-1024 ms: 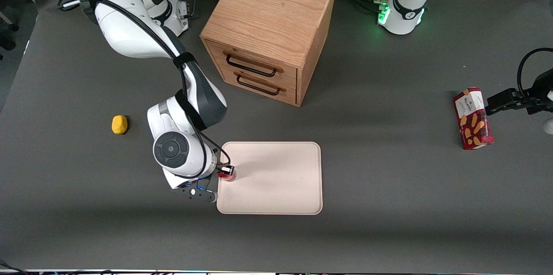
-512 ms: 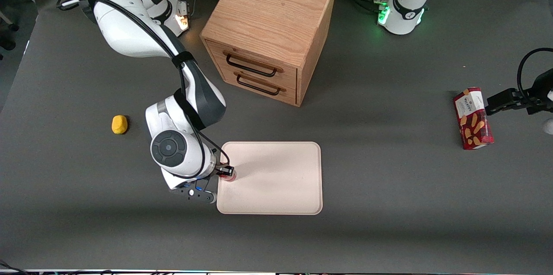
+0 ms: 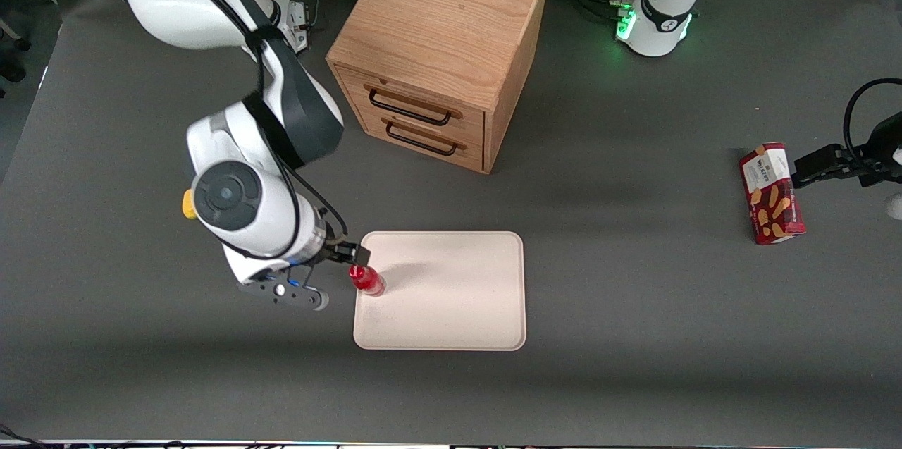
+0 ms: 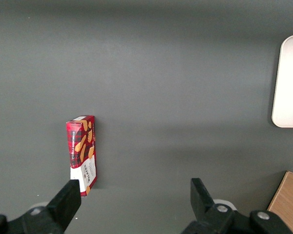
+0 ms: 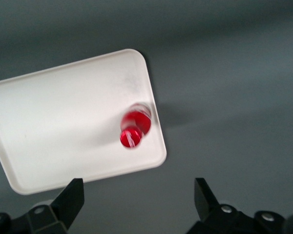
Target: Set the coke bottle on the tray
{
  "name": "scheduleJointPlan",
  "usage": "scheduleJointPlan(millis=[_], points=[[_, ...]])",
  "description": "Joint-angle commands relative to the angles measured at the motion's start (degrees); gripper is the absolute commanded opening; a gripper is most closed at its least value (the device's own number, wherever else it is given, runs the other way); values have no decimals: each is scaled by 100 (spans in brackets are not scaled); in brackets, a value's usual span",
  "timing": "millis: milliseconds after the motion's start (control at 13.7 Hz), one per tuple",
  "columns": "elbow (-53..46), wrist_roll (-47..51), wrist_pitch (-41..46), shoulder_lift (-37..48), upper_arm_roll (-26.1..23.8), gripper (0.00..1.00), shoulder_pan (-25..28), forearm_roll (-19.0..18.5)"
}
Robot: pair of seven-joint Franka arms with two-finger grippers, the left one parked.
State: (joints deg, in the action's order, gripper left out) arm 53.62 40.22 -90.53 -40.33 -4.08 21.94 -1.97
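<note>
Coke bottle (image 3: 367, 280) standing upright on the tray (image 3: 451, 308), just inside the rim of the short edge toward the working arm's end of the table, red cap up (image 5: 131, 137) and free of any grip. Gripper (image 3: 350, 252) hanging above and just beside that edge, clear of the bottle, jaws spread wide with nothing between them, both fingers (image 5: 71, 197) apart in the wrist view. Also on the table: wooden drawer cabinet (image 3: 440, 47), yellow object (image 3: 188, 204) partly hidden by the arm, red snack box (image 3: 771, 193) toward the parked arm's end.
</note>
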Motion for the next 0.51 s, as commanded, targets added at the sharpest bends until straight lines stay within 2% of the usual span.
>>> scheduleJointPlan(millis=[0,439], points=[[131,38,613,586,-5,100,47,-6],[201,-50,1581,1535,-32,100,-58,3]])
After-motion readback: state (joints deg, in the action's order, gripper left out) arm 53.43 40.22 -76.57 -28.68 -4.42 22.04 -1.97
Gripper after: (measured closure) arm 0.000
